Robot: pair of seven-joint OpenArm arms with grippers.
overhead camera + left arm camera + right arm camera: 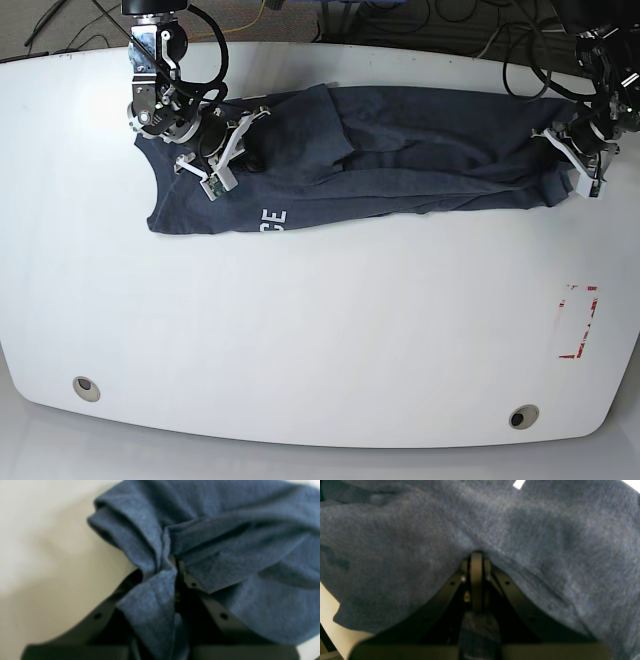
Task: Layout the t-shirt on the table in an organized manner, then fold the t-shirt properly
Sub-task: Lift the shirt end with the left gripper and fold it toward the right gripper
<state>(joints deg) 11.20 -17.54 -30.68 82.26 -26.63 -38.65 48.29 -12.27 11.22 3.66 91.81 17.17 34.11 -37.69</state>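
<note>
The dark blue-grey t-shirt (400, 150) lies stretched in a rumpled band across the far half of the white table (320, 320), with white letters (272, 218) showing near its left end. At the shirt's right end my left gripper (562, 160) is shut on it. In the left wrist view a bunched fold of the t-shirt (237, 530) is pinched at the left gripper (175, 563). At the shirt's left end my right gripper (240, 140) is shut too. The right wrist view shows the t-shirt (395, 542) spread beneath the right gripper's shut fingers (445, 592).
A red tape rectangle (578, 320) marks the table near its right edge. Two round grommet holes sit near the front edge, one at the left (86, 388) and one at the right (518, 416). Cables lie behind the table's far edge.
</note>
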